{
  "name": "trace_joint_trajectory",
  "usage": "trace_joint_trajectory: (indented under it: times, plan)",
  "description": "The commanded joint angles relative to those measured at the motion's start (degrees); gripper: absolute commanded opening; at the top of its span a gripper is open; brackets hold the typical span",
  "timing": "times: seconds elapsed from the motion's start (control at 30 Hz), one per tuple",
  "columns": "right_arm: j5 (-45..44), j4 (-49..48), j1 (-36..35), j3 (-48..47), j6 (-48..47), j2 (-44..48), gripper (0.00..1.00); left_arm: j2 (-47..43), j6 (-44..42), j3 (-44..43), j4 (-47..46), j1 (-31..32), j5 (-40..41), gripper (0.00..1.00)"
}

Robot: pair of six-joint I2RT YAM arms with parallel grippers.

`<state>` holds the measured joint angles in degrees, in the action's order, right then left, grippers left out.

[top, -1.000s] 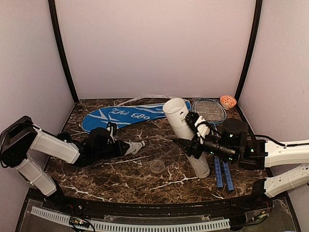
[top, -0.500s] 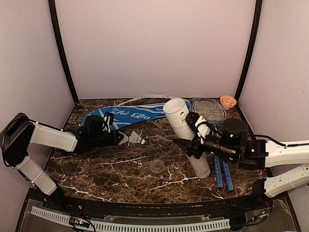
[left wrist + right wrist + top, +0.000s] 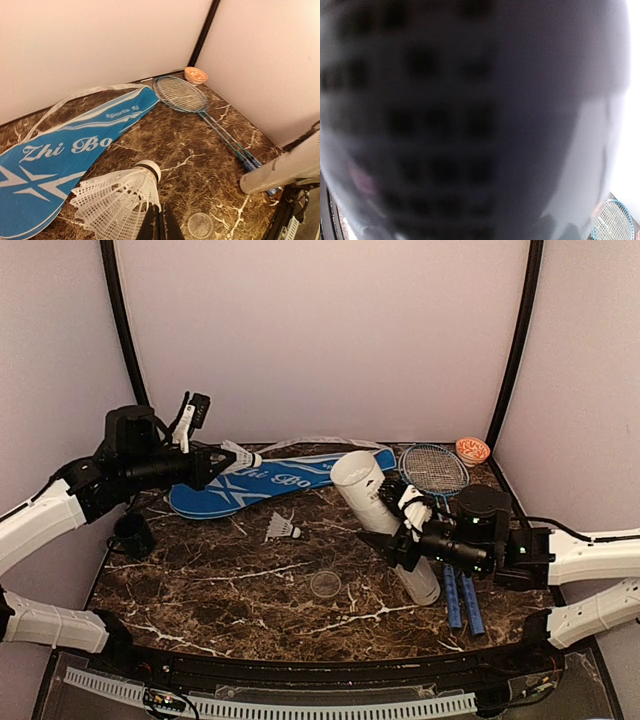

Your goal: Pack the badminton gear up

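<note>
The left pincer (image 3: 222,457) is raised above the dark marble table (image 3: 220,590), pinched narrowly on the feathers of a white feather shuttlecock (image 3: 120,200). A second white feather shuttlecock (image 3: 283,529) lies on the table just in front of the blue racket cover with white lettering (image 3: 270,480). The right pincer (image 3: 399,525) clamps the middle of the long white tube (image 3: 362,485), tilted with its open end up and leftward; the two blue-handled rackets (image 3: 437,468) lie side by side beyond it, heads near the small orange-patterned bowl (image 3: 472,449).

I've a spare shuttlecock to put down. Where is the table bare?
Bare: front left, between cup and clear disc, and the near edge. Crowded: cover at back, tube and rackets at right.
</note>
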<state>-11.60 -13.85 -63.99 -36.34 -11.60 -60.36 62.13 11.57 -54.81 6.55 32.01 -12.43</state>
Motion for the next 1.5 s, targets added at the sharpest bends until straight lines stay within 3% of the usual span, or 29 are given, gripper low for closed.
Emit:
trace_joint_trajectory:
  times: [0.0,0.33,1.0,1.07,1.13,1.23,1.33,1.47]
  plan:
    - [1.1,4.3,0.4,-2.0,-2.7,-2.3,0.56,-2.7,-8.2,-8.9,15.4,2.0,-10.1,0.0]
    - [2.2,9.3,0.4,-6.8,-4.7,-7.2,0.56,-0.6,-13.7,-26.0,26.6,13.9,-16.5,0.0]
    - [4.2,9.1,-2.3,-9.7,-5.0,-11.7,0.56,14.2,-16.1,-31.6,28.0,26.1,-13.4,0.0]
    - [4.2,8.8,-2.5,-9.7,-5.1,-11.8,0.56,14.8,-15.7,-31.9,27.8,26.1,-14.3,0.1]
    - [4.2,8.7,-2.6,-9.5,-5.1,-11.8,0.56,14.7,-15.7,-32.0,27.8,26.1,-14.7,0.36]
    - [4.3,8.3,-2.7,-9.0,-4.9,-11.6,0.56,13.9,-16.1,-31.6,27.8,26.1,-15.7,0.59]
    - [4.0,8.1,-2.7,-8.6,-4.9,-11.2,0.56,13.7,-16.6,-31.1,28.5,26.1,-16.6,0.7]
    - [4.0,7.3,-2.7,-8.1,-4.4,-10.5,0.55,14.1,-16.8,-30.1,28.6,26.1,-17.5,0.73]
